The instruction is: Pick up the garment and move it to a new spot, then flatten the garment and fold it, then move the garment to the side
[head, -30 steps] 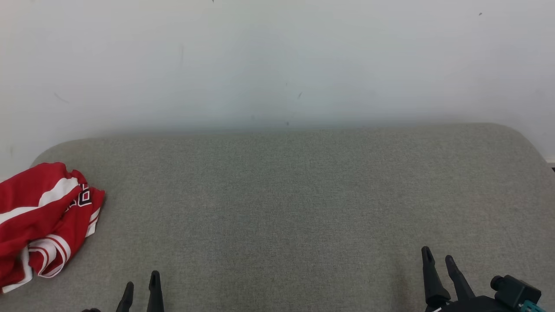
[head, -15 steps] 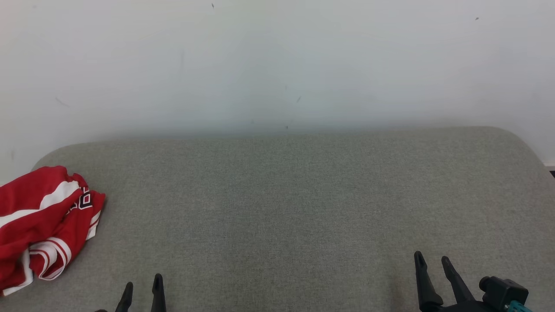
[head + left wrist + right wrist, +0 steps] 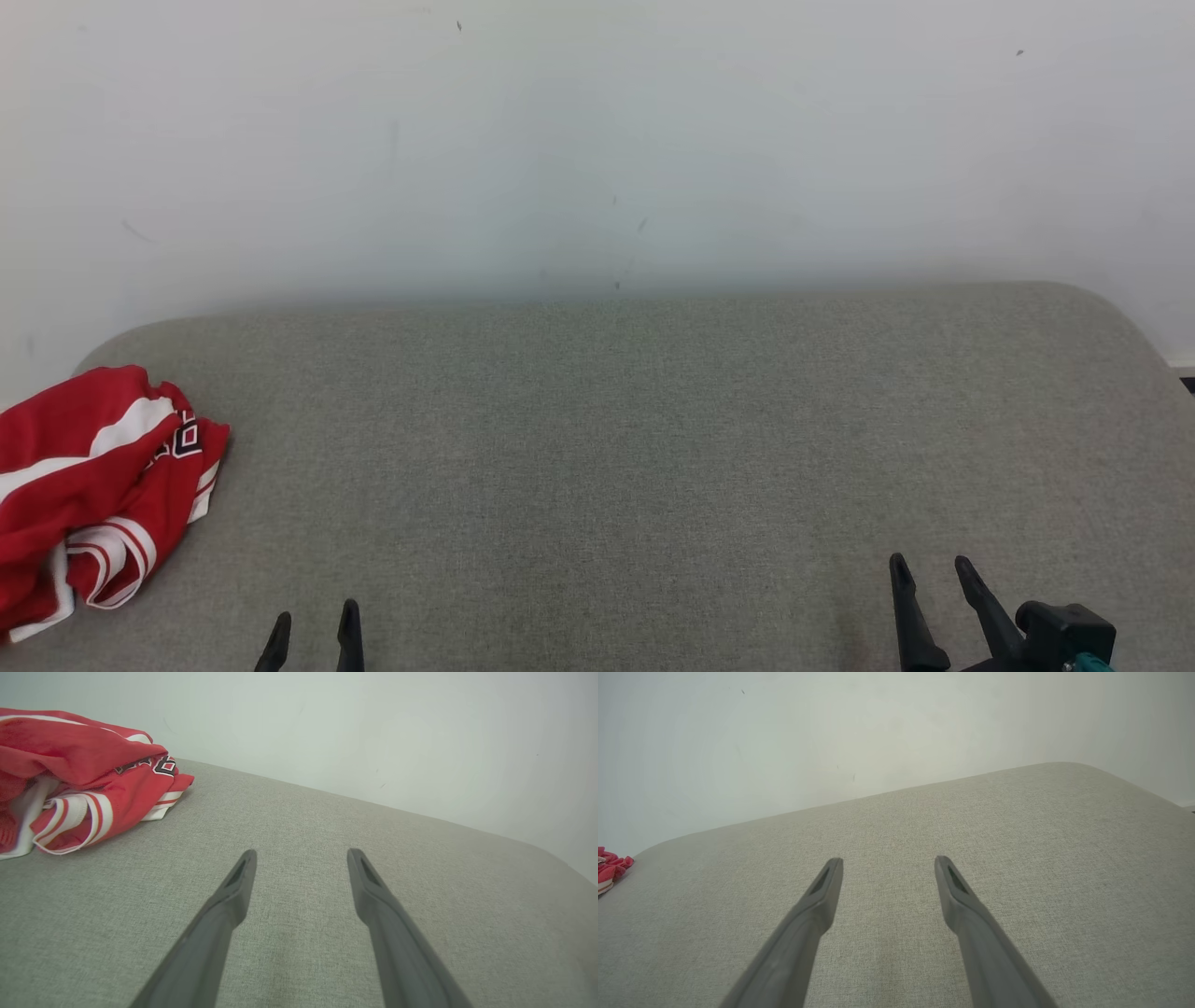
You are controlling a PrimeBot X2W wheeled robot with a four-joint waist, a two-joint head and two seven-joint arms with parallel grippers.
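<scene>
Garment (image 3: pixel 89 485) on cushion (image 3: pixel 597 448), far left

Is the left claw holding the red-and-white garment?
No, the left claw stands open, apart from the crumpled red-and-white fabric garment.

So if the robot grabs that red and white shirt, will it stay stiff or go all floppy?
Probably floppy: the shirt lies crumpled in soft folds on the grey cushion, so it would likely droop from the left claw. It looks thin, so probably light. Pushed, it may bunch up.

Matt woven-cloth couch (image 3: pixel 653 448); cloth garment (image 3: pixel 89 495)
</scene>
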